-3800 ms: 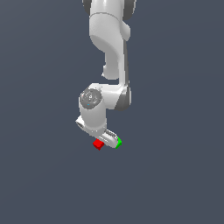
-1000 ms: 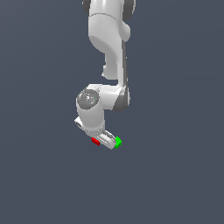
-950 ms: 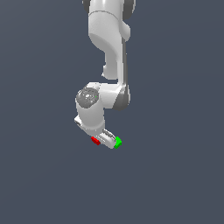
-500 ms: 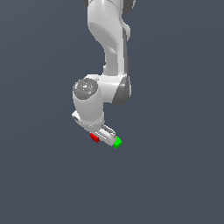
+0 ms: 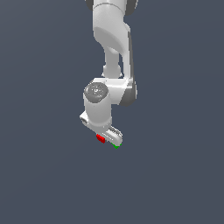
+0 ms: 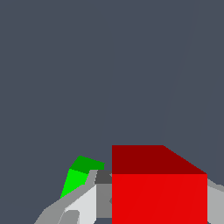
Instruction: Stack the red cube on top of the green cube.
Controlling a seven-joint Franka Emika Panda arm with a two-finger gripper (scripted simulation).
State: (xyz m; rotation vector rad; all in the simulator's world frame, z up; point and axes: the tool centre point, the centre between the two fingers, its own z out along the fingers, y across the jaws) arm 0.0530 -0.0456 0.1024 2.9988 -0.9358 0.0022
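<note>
Slate-grey floor is filling both views, flat and featureless, and I'm looking at the red cube (image 6: 159, 192) looming large in the wrist view, sitting squarely between the fingers (image 6: 83, 205). It's reading as rigid and very light to me, flat-faced with sharp edges, so it should be taking a pinch on two opposite side faces without squashing (smooth faces, though, so I'd be wary of it sliding if the hold is off-centre). In the exterior view the red cube (image 5: 100, 138) is peeking out beside the gripper (image 5: 108, 139), lifted off the floor. The green cube (image 6: 80, 175) is sitting just beside it, partly hidden behind one finger, and in the exterior view it's showing as a green speck (image 5: 116, 146) on the other side of the fingertips. I'm judging the fingers as holding the red cube.
</note>
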